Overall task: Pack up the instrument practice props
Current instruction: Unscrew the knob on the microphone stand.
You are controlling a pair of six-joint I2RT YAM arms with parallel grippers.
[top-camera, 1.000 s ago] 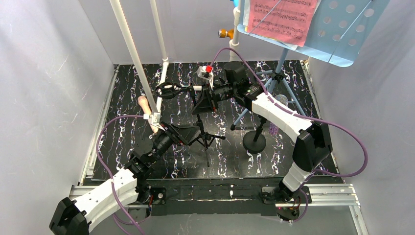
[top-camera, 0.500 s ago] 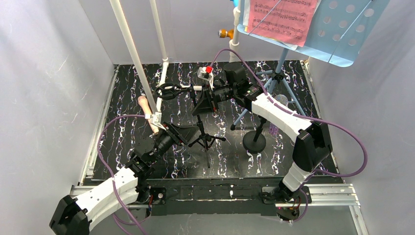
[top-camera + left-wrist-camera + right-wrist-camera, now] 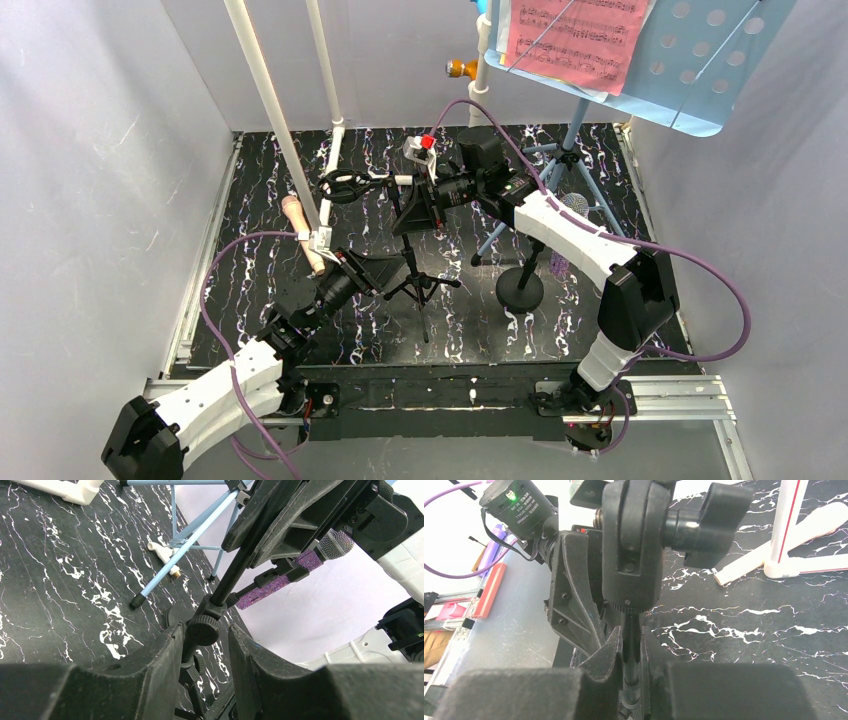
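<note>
Black marbled tabletop (image 3: pixel 250 200) with white walls around it fills the overhead view, and your black tripod mic stand (image 3: pixel 421 287) stands upright near its centre. Your left gripper (image 3: pixel 205 626) straddles the stand's pole low down, at the clamp knob (image 3: pixel 203 631). Its jaws look parted, with a sliver of gap beside the knob, though the wrist view is tight. Your right gripper (image 3: pixel 630 645) is clamped on the same pole higher up, just under the black swivel joint (image 3: pixel 631 545). Right of centre, the glittery purple microphone (image 3: pixel 563 245) sits tilted in the round-base stand (image 3: pixel 520 289). At the upper right, the light-blue music rack (image 3: pixel 700 60) carries a pink sheet-music page (image 3: pixel 575 35). Left of centre, the pink microphone (image 3: pixel 298 225) lies on the tabletop behind the white pipe frame (image 3: pixel 270 110).
</note>
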